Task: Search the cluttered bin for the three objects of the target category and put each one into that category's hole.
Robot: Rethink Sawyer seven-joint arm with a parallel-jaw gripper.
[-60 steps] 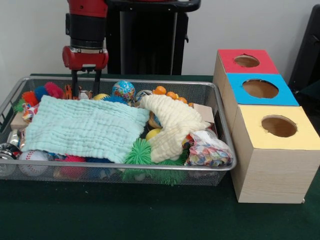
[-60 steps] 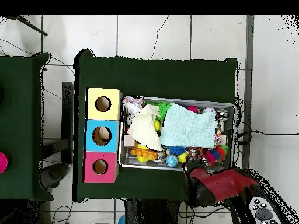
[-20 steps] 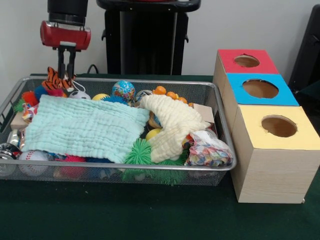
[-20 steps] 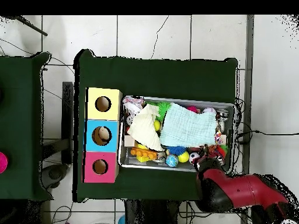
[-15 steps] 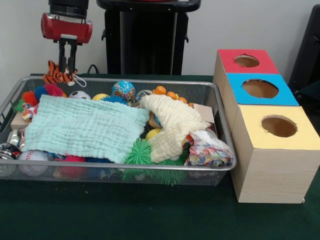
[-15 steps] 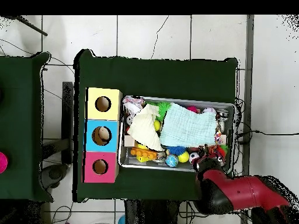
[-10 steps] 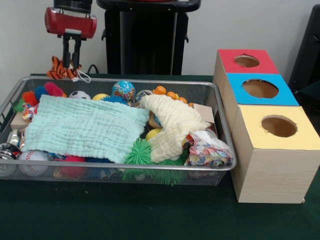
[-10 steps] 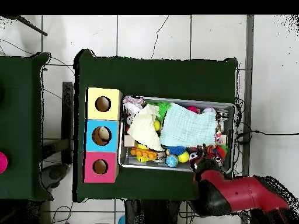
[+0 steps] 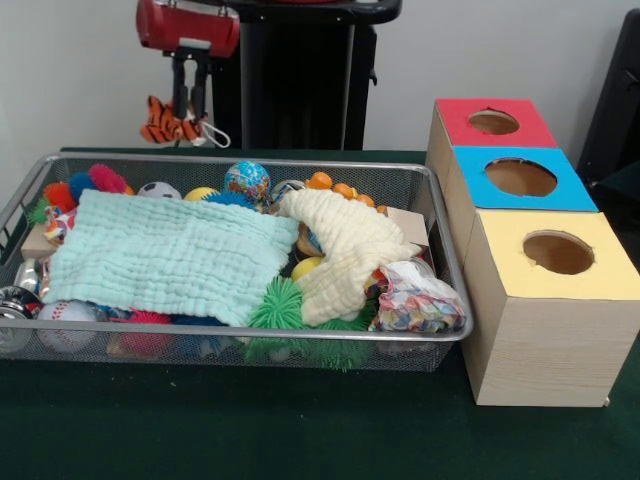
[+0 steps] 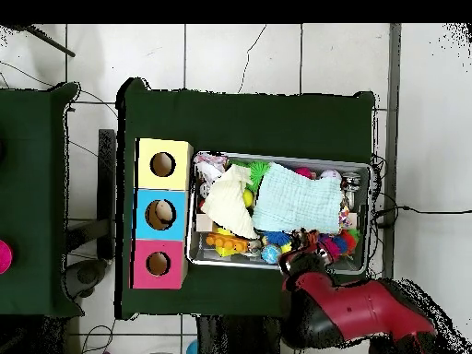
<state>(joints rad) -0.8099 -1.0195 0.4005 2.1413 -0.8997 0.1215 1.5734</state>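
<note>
Green table (image 9: 300, 440) carried wire bin (image 9: 440, 230) packed with clutter. Row of three boxes just beside bin: yellow box (image 9: 550, 300), blue box (image 9: 515, 180), red box (image 9: 492, 122), each with round hole on top. Mint cloth (image 9: 170, 255) and cream cloth (image 9: 345, 250) lay over toys. Gripper (image 9: 189, 108) clamped on striped tiger toy (image 9: 170, 122), held in air above bin's far rim, well apart from boxes.

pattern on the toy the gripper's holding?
Orange with black stripes, tiger-like: the plush toy hangs from the gripper. Front view shows it best.
</note>
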